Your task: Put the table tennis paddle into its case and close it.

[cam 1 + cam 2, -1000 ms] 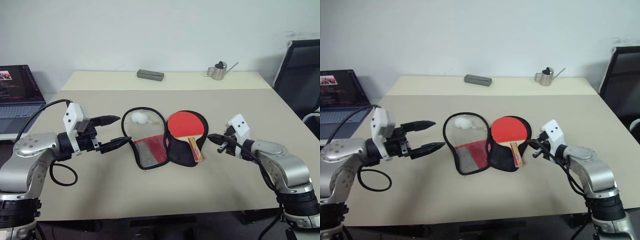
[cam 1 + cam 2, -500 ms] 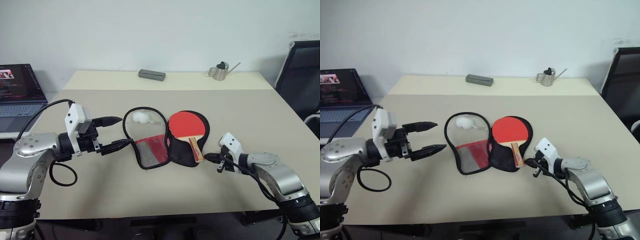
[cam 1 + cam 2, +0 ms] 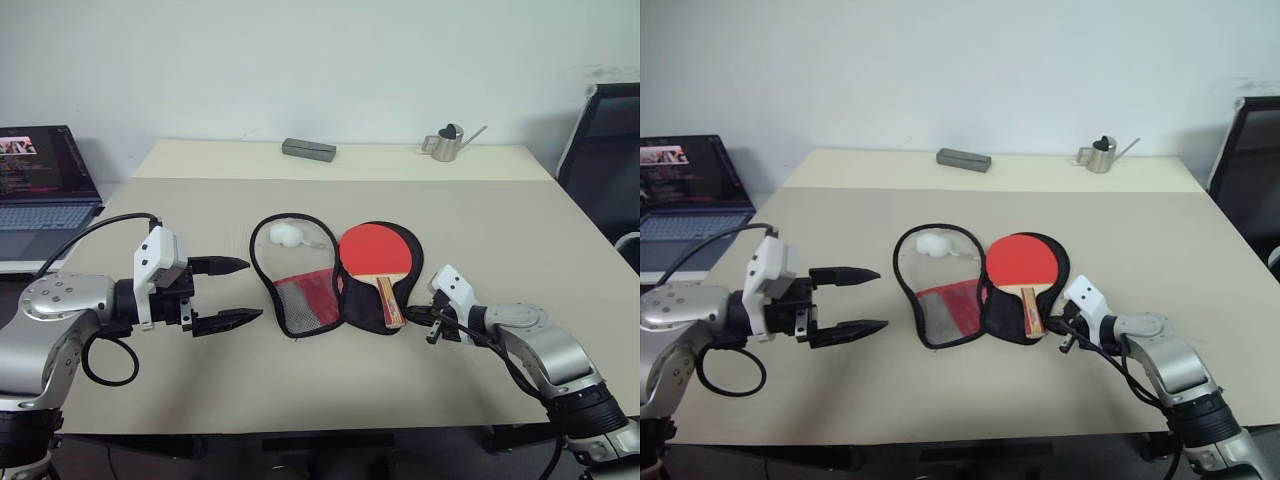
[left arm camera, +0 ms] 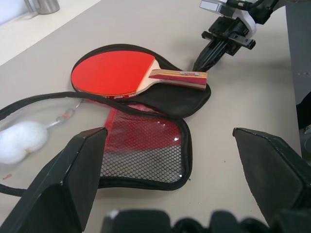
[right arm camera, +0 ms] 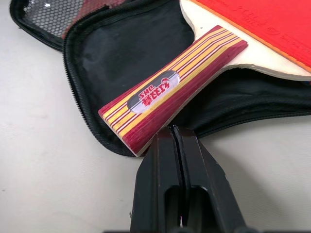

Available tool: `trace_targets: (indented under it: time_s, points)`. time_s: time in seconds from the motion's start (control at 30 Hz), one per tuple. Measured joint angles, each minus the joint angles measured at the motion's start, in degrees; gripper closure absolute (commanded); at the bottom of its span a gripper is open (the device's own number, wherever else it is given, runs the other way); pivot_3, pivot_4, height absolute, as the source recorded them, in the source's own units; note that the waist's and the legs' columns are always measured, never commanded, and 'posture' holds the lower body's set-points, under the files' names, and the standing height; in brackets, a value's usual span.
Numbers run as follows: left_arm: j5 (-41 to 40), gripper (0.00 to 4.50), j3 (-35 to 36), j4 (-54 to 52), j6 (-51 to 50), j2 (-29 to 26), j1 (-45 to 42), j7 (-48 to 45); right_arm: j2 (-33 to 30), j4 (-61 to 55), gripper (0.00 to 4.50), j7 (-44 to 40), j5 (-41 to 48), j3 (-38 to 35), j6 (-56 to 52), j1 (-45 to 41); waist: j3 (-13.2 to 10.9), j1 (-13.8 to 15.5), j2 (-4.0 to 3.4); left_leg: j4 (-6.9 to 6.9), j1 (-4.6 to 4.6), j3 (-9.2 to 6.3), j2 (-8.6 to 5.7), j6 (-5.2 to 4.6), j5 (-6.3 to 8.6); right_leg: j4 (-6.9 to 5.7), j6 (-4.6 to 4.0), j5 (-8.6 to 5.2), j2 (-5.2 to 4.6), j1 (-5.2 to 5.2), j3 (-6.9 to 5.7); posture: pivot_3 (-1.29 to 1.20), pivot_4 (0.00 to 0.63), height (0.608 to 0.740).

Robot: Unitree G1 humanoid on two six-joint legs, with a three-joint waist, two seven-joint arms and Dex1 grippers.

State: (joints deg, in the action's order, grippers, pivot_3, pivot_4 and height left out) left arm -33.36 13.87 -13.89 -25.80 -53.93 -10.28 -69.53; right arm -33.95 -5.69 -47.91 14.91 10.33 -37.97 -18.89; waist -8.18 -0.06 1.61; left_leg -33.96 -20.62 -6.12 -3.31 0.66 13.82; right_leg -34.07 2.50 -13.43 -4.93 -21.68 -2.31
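The case [image 3: 300, 300] lies unzipped and spread flat on the table [image 3: 500, 220], its red and mesh flap to the left with a white charm [image 3: 290, 235] on it. The table tennis paddle [image 3: 376, 250] rests red face up on the case's black right half. Its striped handle [image 5: 170, 92] points toward me. My right gripper [image 3: 413, 315] is shut, and its tips [image 5: 174, 131] sit right at the handle's end, by the case's zip edge. My left gripper [image 3: 252, 290] hovers open just left of the case with nothing between its fingers.
A laptop [image 3: 40, 180] stands off the table's left side. At the back edge lie a grey block [image 3: 308, 149] and a small metal watering can [image 3: 443, 142]. A black chair [image 3: 605, 140] stands at the far right.
My right gripper has come down and inward, from beside the case to the end of the paddle's handle. My left gripper has drawn back slightly, staying open. The view has shifted a little.
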Motion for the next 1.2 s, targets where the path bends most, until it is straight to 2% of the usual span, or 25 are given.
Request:
trace_targets:
  time_s: [0.23, 0.57, 0.67, 0.73, 0.8, 1.13, 1.2]
  points:
    - [0.67, 0.0, 0.0, 0.01, 0.15, 0.0, 0.05, -0.02, 0.16, -3.09, 4.45, -0.7, 1.69, -0.01, -2.23, 0.03, 0.0, -0.05, 0.0, 0.0, 0.01, 0.0, 0.01, 0.0, 0.0, -0.01, 0.01, 0.01, 0.01, 0.0, 0.0, 0.0, 0.15, 0.74]
    - [0.81, 0.0, -0.02, 0.01, 0.18, 0.09, 0.38, 0.34, 3.76, -3.24, 4.45, 0.82, 1.7, 1.32, -2.76, -1.06, 0.01, -0.04, 0.02, 0.0, 0.05, 0.0, 0.01, 0.0, 0.0, -0.03, 0.06, 0.03, 0.01, -0.03, 0.0, 0.0, 0.15, 0.74]
    - [0.83, 0.0, 0.58, 0.07, 0.21, 0.1, 1.63, 1.39, 3.52, -2.79, 4.45, 2.0, 2.38, -0.28, -4.77, -2.16, 0.0, -0.01, 0.01, -0.01, 0.04, 0.0, -0.02, 0.0, 0.0, -0.02, 0.09, 0.05, 0.0, -0.06, 0.02, 0.0, 0.15, 0.74]
    - [0.84, 0.0, 2.28, 0.32, 0.22, 0.09, 2.57, 2.06, 3.12, -2.14, 4.08, 3.14, 3.62, -3.87, -6.94, -3.5, 0.01, 0.02, 0.01, -0.01, 0.05, -0.01, -0.01, 0.0, 0.0, -0.02, 0.2, 0.12, 0.0, -0.07, 0.01, 0.0, 0.15, 0.74]
    - [0.84, 0.0, 3.71, 0.51, 0.23, 0.08, 3.34, 2.71, 2.73, -1.61, 3.52, 4.23, 4.47, -6.95, -8.81, -4.64, 0.01, 0.04, 0.01, 0.0, 0.05, -0.02, 0.0, 0.0, 0.0, -0.02, 0.21, 0.12, 0.0, -0.06, -0.01, 0.0, 0.15, 0.74]
    - [0.79, 0.0, 4.52, 0.37, 0.25, 0.09, 4.63, 3.76, 5.21, -2.13, 0.03, 8.35, 7.52, -9.21, -15.54, -4.8, 0.01, -0.02, 0.0, 0.0, 0.04, -0.01, 0.01, 0.0, 0.0, -0.03, 0.2, 0.12, 0.0, -0.05, 0.0, 0.0, 0.15, 0.74]
    - [0.73, 0.0, 4.52, 0.35, 0.24, 0.15, 4.63, 4.0, 5.96, -3.44, 0.03, 8.47, 9.04, -9.21, -16.19, -4.8, 0.0, -0.02, -0.01, 0.0, 0.03, -0.01, 0.0, 0.0, 0.0, -0.03, 0.21, 0.12, 0.0, -0.05, 0.0, 0.0, 0.15, 0.74]
